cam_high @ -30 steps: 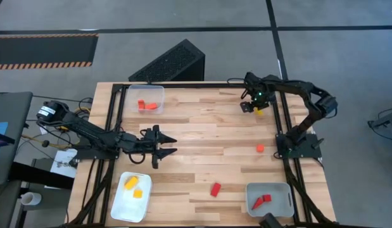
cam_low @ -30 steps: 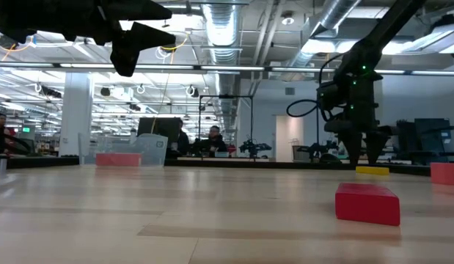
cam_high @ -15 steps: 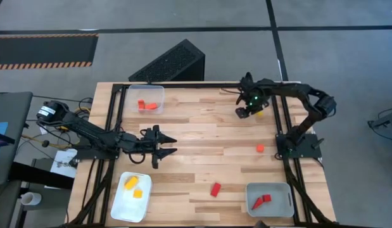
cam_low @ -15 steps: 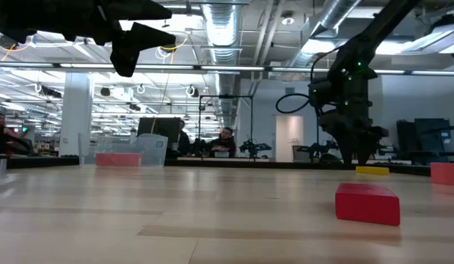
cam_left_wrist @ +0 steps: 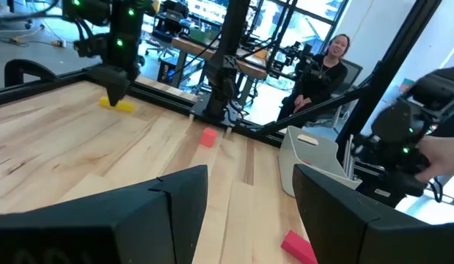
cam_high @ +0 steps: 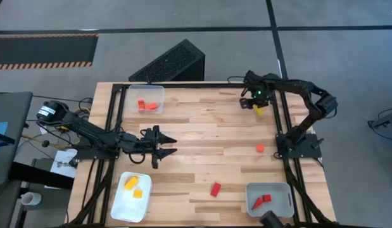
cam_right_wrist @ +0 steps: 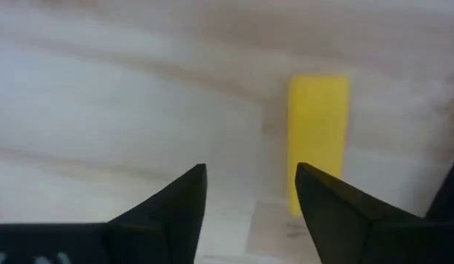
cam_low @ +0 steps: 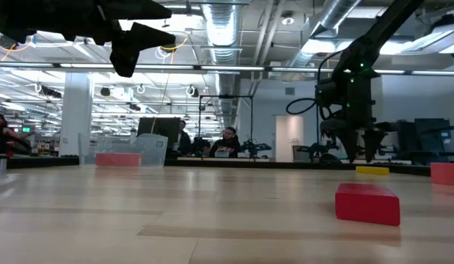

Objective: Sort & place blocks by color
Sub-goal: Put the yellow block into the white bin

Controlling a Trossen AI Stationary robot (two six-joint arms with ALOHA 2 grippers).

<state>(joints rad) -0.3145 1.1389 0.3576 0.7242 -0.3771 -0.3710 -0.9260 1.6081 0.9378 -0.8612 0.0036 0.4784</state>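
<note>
The right gripper (cam_high: 254, 106) hangs open over the short yellow bar-shaped block (cam_right_wrist: 317, 139) at the wooden table's (cam_high: 202, 139) far right edge, the block off-centre between its fingers; closing now could clip one end and skid it away. The left gripper (cam_high: 164, 145) waits open mid-table

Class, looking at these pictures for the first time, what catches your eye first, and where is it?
The right hand hangs open over a yellow block at the table's far right edge. The left hand waits open above mid-table. Corner trays already hold sorted blocks, and a red block lies loose up front.
</note>
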